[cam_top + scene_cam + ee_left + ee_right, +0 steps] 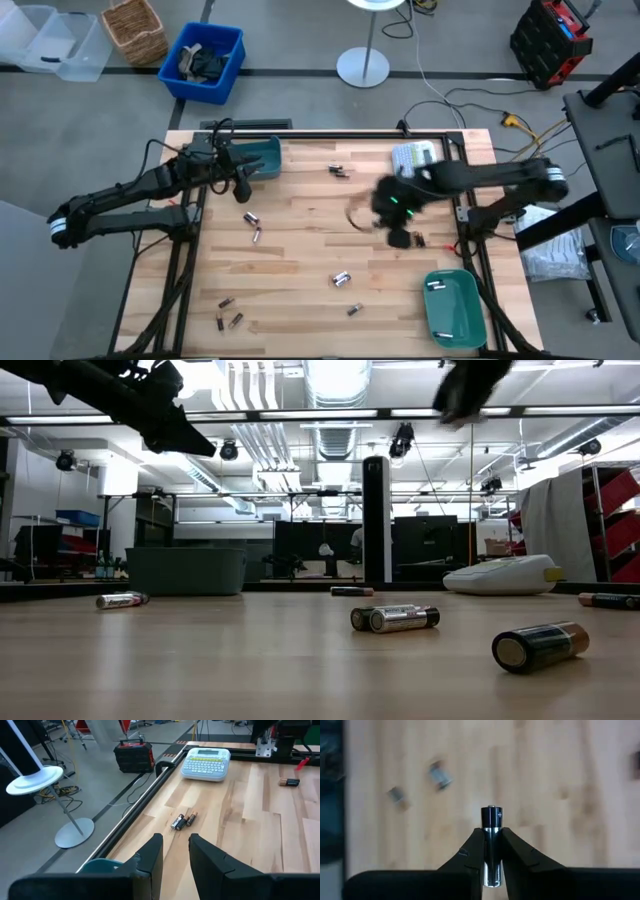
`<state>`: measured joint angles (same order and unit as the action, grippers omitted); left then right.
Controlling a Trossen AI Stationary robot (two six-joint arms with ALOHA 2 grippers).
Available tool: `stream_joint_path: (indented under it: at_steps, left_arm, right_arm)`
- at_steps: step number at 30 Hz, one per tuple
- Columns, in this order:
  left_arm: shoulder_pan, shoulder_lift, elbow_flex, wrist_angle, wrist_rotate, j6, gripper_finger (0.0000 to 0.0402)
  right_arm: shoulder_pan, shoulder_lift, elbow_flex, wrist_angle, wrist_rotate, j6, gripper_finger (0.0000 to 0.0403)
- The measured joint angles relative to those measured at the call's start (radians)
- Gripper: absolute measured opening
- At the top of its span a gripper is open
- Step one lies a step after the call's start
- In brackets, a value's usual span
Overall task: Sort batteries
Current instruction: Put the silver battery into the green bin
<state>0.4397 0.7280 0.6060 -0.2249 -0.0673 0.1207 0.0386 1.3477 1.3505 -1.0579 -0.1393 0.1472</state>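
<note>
L hand (243, 190) hangs above the table (300, 300) just beside the dark teal bin (262, 158) at the back-left, fingers (150, 862) a little apart, nothing between them. Batteries lie scattered on the wood: a pair (254, 226) near that bin, a few (228, 312) well toward the front-left edge, a pair (341, 278) mid-table. R hand (492, 847), near the label maker (413, 157) (back-right), is pinching one silvery battery (491, 835), plus end poking out. Green tray (455, 306) sits front-right w/ cells inside.

right tool (470, 390): cut off by top edge | table batteries (440, 775): sharp, colour readable
</note>
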Motion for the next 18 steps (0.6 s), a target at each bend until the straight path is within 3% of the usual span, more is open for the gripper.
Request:
stream_joint_path:
  at_steps: [8,14,18]
  left_arm:
    - [0.000,0.000,-0.001,0.001,0.000,-0.053,0.0075]
    - [-0.010,0.000,-0.011,0.005,-0.001,-0.114,0.0075]
    - [-0.025,0.000,-0.011,0.071,0.000,-0.131,0.0075]
  right_arm:
    - [0.389,-0.112,-0.114,-0.033,-0.028,0.121,0.0034]
    - [0.643,-0.116,-0.180,-0.025,-0.028,0.508,0.0034]
    - [0.784,-0.116,-0.250,0.090,-0.022,0.698,0.0034]
